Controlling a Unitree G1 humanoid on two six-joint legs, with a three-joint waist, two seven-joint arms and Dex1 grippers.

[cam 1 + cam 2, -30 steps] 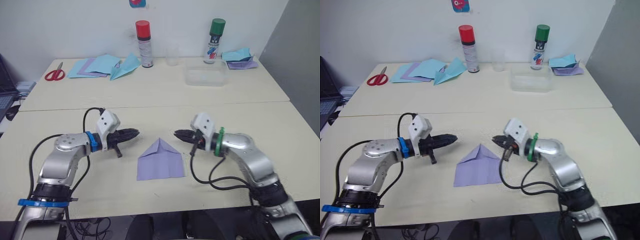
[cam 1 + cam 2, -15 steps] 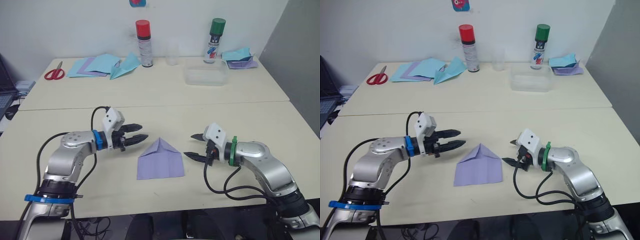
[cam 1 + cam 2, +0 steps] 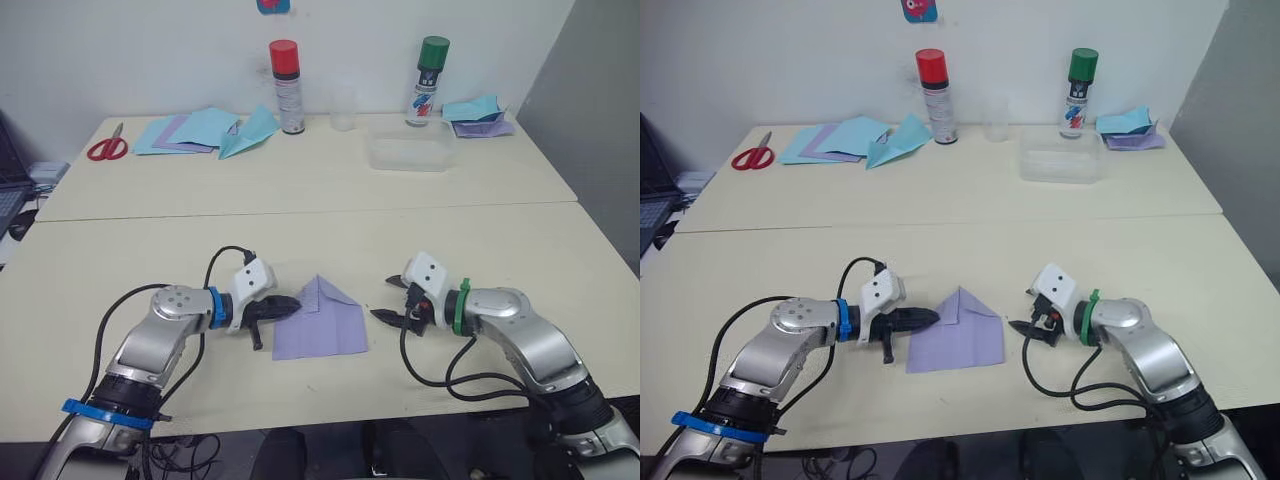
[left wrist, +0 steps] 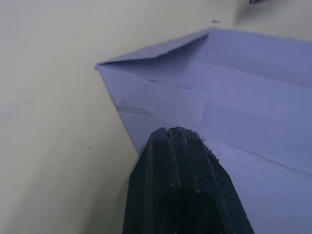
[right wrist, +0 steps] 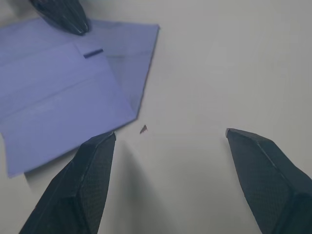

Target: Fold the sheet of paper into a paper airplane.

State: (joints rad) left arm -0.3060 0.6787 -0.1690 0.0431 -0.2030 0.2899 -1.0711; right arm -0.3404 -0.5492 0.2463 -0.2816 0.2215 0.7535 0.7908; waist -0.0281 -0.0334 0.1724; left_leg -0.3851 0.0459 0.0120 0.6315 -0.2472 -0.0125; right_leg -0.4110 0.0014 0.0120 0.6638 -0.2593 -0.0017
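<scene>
At the lower centre, the sheet of paper (image 3: 321, 322) had only its two corner folds, while the left gripper (image 3: 288, 302), fingers together, pressed its left edge and the right gripper (image 3: 388, 300) waited with fingers apart, so most folds remained.

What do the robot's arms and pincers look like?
Both arms are shiny silver metal with black cables looping alongside. The left arm has blue rings at the wrist and lower down; the right arm has a green ring at the wrist. Each wrist carries a small white box. The left pincer and right pincer each have two black, pointed fingers.
</scene>
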